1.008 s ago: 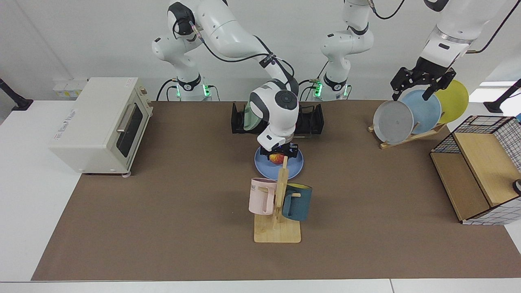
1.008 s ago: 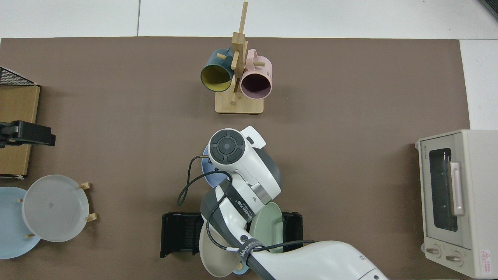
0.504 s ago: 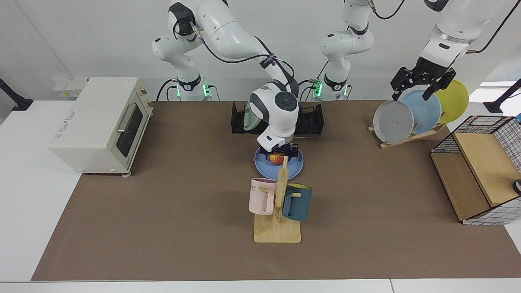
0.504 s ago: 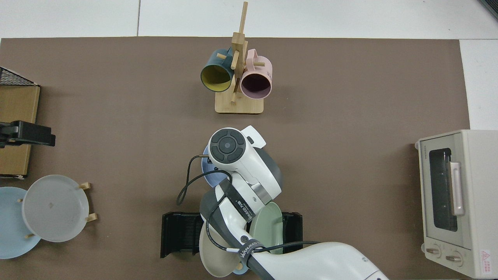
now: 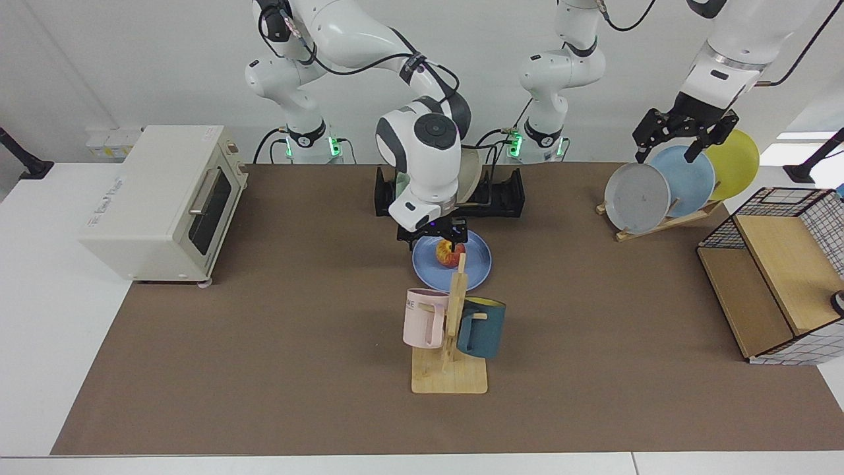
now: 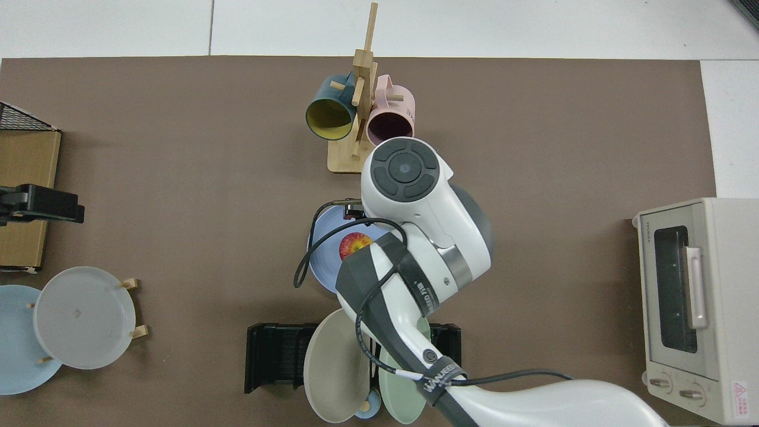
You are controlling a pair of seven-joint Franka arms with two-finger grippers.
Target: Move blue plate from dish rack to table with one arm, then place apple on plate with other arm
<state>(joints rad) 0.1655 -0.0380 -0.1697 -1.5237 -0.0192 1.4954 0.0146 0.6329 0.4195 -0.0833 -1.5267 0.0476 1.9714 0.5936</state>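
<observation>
The blue plate (image 5: 475,262) (image 6: 325,252) lies flat on the table's brown mat (image 5: 264,330), just in front of the black dish rack (image 5: 506,193) (image 6: 276,354). The red-and-yellow apple (image 5: 450,253) (image 6: 354,245) rests on the plate, free of any grip. My right gripper (image 5: 432,235) hangs open above and a little in front of the apple, with nothing between its fingers; the wrist hides it in the top view. My left gripper (image 5: 664,156) waits open high up in front of the wooden plate stand at the far side.
A mug tree (image 5: 452,333) with a pink and a teal mug stands close in front of the plate. The rack holds a beige plate (image 6: 337,367) and a green one. A toaster oven (image 5: 165,198), a stand of grey, sky-blue and yellow plates (image 5: 659,191) and a wire-sided box (image 5: 778,277) flank the mat.
My right gripper has let go of the apple, risen and moved toward the mug tree. The apple now lies uncovered on the blue plate. The left arm has not moved.
</observation>
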